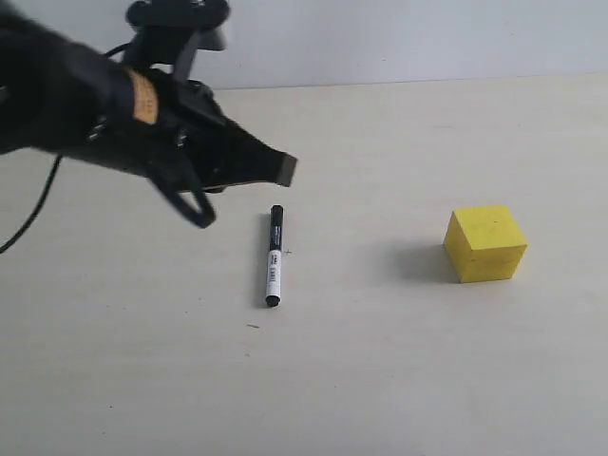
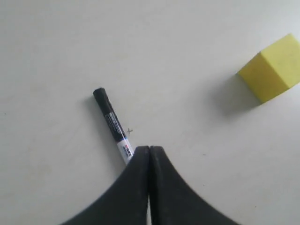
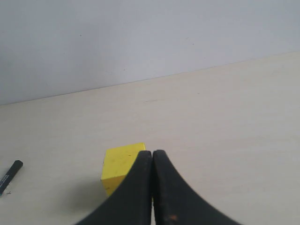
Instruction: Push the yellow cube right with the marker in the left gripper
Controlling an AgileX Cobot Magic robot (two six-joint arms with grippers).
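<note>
The marker (image 1: pixel 274 256) lies flat on the pale table, black cap toward the far side; it also shows in the left wrist view as the marker (image 2: pixel 111 123), partly hidden behind my fingers. My left gripper (image 1: pixel 285 169) hovers above and just left of the marker's cap end, jaws pressed together on nothing (image 2: pixel 149 149). The yellow cube (image 1: pixel 485 243) sits to the right, well apart from the marker, and appears as the cube (image 2: pixel 274 68) and the cube (image 3: pixel 120 167). My right gripper (image 3: pixel 152 153) is shut and empty, with the cube behind its left finger.
The pale wooden table (image 1: pixel 380 380) runs back to a white wall (image 1: pixel 399 38). A black cable (image 1: pixel 33 209) hangs from the left arm at the left edge. A small pen mark (image 2: pixel 130 131) sits beside the marker.
</note>
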